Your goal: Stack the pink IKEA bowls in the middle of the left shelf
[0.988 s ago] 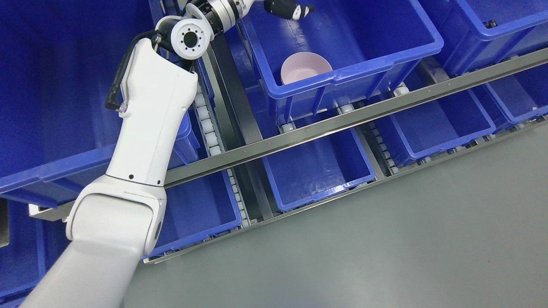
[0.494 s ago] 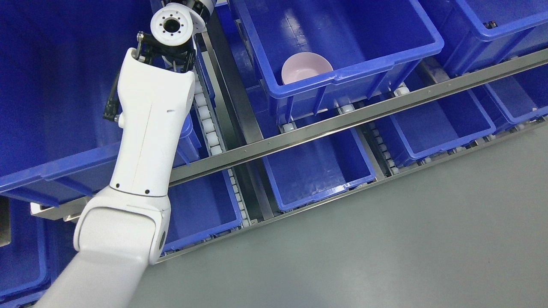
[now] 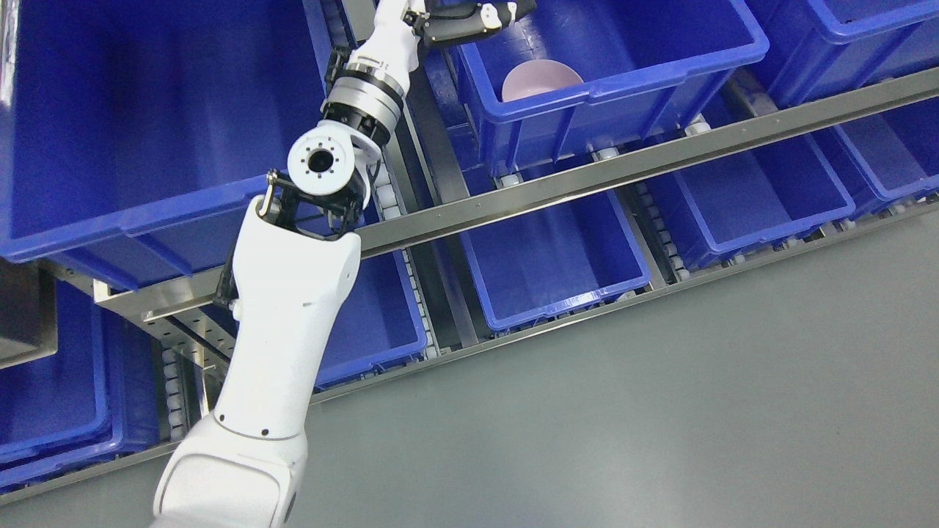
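Progress appears partial: one pink bowl (image 3: 541,79) sits in the blue bin (image 3: 623,66) on the shelf, left hand (image 3: 469,15) above it empty, fingers extended; further bowls are not visible.

My left arm (image 3: 282,345) rises from the lower left, white forearm angled up to the round elbow joint (image 3: 320,162), then bends right through the metal wrist (image 3: 363,95). My left hand (image 3: 469,13) sits at the top edge, dark fingers (image 3: 506,9) stretched out flat, holding nothing.
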Controlling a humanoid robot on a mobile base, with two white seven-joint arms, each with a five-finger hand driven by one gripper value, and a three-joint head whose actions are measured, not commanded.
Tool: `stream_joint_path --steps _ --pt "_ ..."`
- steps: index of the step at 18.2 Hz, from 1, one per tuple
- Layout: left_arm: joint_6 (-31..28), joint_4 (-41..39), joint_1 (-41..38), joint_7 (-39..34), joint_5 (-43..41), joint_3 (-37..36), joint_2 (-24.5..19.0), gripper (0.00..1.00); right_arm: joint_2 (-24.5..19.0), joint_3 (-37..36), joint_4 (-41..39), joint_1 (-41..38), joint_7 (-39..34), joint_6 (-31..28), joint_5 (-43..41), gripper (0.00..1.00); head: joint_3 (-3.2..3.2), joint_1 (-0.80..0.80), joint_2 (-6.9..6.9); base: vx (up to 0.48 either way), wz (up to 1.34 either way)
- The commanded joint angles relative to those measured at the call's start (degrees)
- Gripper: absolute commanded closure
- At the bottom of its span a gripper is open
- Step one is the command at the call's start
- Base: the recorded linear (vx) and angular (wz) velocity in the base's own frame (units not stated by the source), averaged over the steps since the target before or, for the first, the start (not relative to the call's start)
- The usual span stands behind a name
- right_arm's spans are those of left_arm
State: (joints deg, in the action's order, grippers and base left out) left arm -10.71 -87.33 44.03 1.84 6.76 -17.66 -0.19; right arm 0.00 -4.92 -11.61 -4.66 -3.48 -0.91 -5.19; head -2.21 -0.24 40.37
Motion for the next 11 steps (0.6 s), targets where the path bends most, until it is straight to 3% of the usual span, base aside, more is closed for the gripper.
stream_joint_path --steps 1,11 --pt "3.33 -13.83 -8.7 -2.19 0.71 -5.63 -0.81 0.0 1.0 0.0 0.01 0.0 -0.03 0.03 0.0 0.0 0.0 0.0 0.0 -0.188 0.05" --pt "5.61 -13.83 -14.59 -2.1 0.19 -5.29 -0.81 0.0 1.0 0.0 0.01 0.0 0.06 0.03 0.0 0.0 0.0 0.0 0.0 -0.213 -0.22"
